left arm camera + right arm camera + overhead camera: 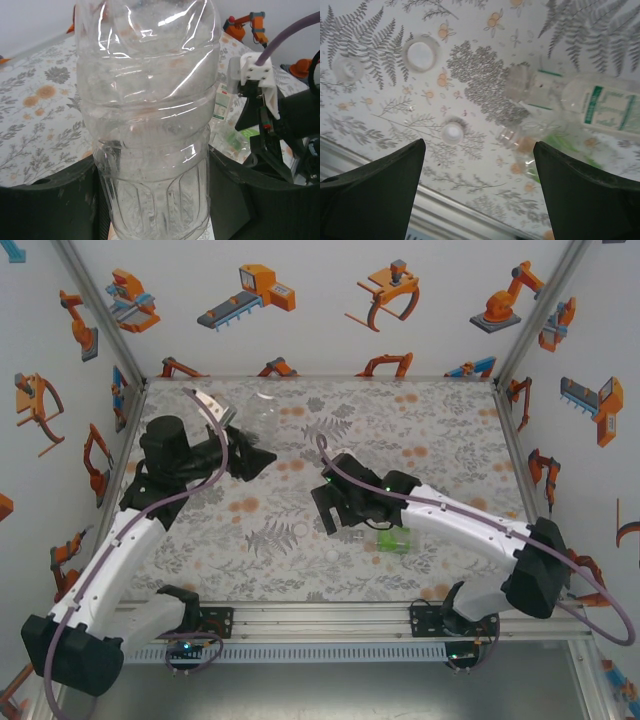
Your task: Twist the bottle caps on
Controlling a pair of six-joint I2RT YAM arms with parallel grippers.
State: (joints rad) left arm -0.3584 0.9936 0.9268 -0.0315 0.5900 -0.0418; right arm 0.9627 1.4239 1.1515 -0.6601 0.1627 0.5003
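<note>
A clear bottle [150,125] stands upright between the fingers [45,205] of my left gripper [253,447], which is shut on its ribbed lower body; it shows at the back left [256,417] of the table. My right gripper [479,150] hangs open over the table's near middle [332,508], nothing between its fingers. Below it lies a small white cap [453,133]. Two more white caps [421,54] [347,68] lie further off. A labelled bottle [600,102] and a green-tinted bottle [525,142] lie on their sides to its right.
The floral table mat [430,430] is bounded by patterned walls at back and sides. The metal front rail [450,210] runs along the table's near edge. The right arm's wrist [280,115] sits close to the held bottle's right side.
</note>
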